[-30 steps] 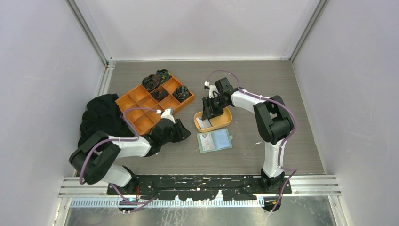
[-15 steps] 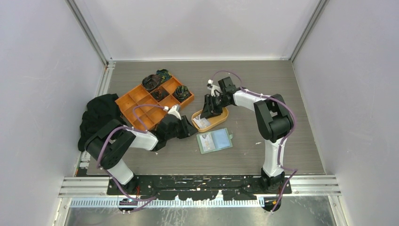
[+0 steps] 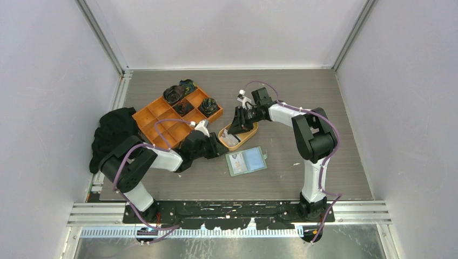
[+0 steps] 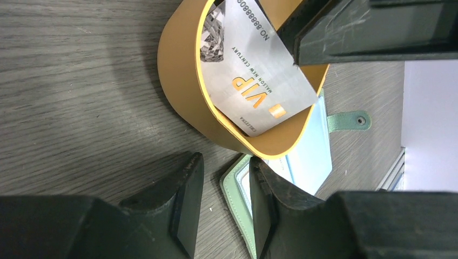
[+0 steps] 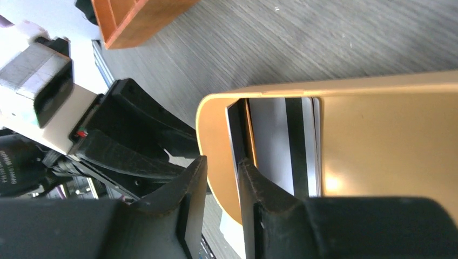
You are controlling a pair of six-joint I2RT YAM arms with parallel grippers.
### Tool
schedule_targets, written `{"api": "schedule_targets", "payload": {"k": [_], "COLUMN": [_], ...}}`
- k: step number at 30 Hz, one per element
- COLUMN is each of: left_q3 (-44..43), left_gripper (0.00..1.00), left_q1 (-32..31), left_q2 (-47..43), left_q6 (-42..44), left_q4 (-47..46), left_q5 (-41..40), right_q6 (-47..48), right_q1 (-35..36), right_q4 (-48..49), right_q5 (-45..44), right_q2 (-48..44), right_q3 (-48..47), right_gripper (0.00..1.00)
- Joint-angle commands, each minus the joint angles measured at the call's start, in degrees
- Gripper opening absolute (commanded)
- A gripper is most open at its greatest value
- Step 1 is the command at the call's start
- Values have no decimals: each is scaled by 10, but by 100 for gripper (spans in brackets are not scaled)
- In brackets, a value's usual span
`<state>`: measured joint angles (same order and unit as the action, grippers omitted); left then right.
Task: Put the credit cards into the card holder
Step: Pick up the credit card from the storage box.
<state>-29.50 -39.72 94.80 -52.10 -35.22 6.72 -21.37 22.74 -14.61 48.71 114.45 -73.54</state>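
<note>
The orange oval dish stands on the table and holds the credit cards. A silver card marked VIP leans in it in the left wrist view, and pale cards with a dark band show in the right wrist view. My right gripper is partly open over the dish's rim, one finger inside and one outside. The green card holder lies open on the table just in front of the dish. My left gripper is open and empty, low over the holder's left edge, near the dish wall.
An orange compartment tray with dark items in its back cells sits at the left. A black cloth lies beside it. The holder's closing tab points to the right.
The dish has moved a little to the left. The left gripper has moved right, up to the dish and the holder's edge.
</note>
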Motion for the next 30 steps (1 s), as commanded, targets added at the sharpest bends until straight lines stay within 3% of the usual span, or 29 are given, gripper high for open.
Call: {"api": "schedule_targets", "payload": {"k": [1,9,16,26,30], "left_q3": [-14,-14,-16,-14,-6], "left_gripper": [38,38,38,39,40], "left_q1": [2,3,3,4,5], "left_q2": [8,8,8,10,-6], "left_q6": [10,13,16,25,30], "left_q4": [2,4,5,-4,-3], "left_q5": [-1,2,5,21,19], "right_q6": [47,67,102,119,118], "right_q1": [8,12,23,58,55], "right_q4": [-56,-79,-117,-146,-146], "right_q5": [-20,-13,-90,-109,-105], "right_q2": [-19,-6,0,27,19], "right_q3": [-19,-31,-46,-75,-75], "right_gripper": [32,31,31,31,27]}}
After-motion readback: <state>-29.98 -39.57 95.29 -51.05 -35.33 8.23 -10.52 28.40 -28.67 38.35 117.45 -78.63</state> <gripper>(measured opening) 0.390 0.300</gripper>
